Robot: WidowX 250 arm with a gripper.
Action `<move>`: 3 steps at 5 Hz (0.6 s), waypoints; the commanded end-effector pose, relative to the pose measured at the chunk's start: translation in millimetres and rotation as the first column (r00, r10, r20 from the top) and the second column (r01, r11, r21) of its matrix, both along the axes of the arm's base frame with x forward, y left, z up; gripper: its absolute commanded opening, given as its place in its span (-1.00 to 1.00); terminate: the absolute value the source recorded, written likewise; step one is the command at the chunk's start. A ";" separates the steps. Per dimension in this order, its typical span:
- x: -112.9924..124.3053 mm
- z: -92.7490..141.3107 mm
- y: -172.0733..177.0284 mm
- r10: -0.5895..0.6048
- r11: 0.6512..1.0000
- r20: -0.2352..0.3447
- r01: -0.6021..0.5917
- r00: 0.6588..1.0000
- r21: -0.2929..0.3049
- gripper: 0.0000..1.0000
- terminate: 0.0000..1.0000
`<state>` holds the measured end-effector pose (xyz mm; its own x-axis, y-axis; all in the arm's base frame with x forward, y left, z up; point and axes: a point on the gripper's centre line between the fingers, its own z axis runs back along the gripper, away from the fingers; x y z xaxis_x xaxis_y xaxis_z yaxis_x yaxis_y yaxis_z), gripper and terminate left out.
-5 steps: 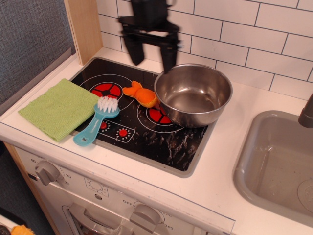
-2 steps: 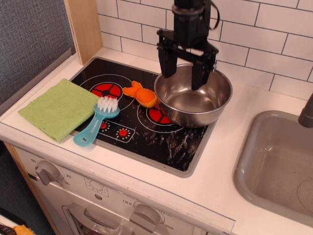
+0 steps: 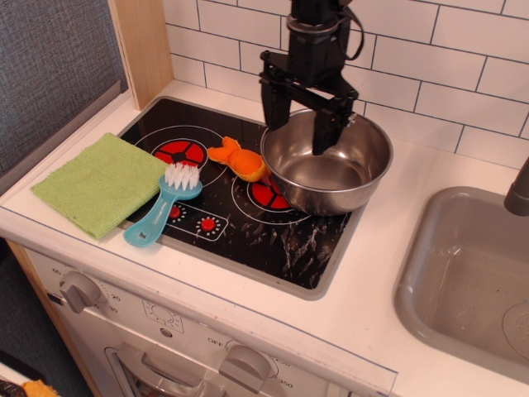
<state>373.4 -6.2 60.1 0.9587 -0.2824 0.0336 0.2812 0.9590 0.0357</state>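
Observation:
My black gripper (image 3: 297,131) hangs open over the far left rim of a steel pot (image 3: 329,163). Its left finger stands outside the rim and its right finger reaches into the bowl, with nothing held. The pot sits on the right burner of the black cooktop (image 3: 248,223). An orange toy fish (image 3: 240,160) lies against the pot's left side. A blue dish brush (image 3: 163,204) with white bristles rests on the cooktop's left part.
A green cloth (image 3: 99,182) lies on the counter left of the stove. A grey sink (image 3: 471,277) is set in at the right, with a dark tap (image 3: 518,190) at the frame edge. White tiles back the counter; a wooden post stands at the far left.
The gripper swung right from above the stove's back edge to over the pot, then came down a little and shifted slightly left. Pot, fish, brush and cloth stayed put.

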 end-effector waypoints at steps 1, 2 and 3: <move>-0.8 26.4 16.3 0.021 0.999 0.092 -0.023 0.996 0.023 1.00 -1.00; 0.5 0.6 27.5 0.037 0.996 0.038 -0.040 0.999 0.077 1.00 -1.00; -1.6 -16.4 30.8 0.038 0.994 -0.002 -0.037 0.999 0.102 1.00 -1.00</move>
<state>368.5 21.8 26.8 0.9670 -0.2508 -0.0439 0.2543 0.9602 0.1158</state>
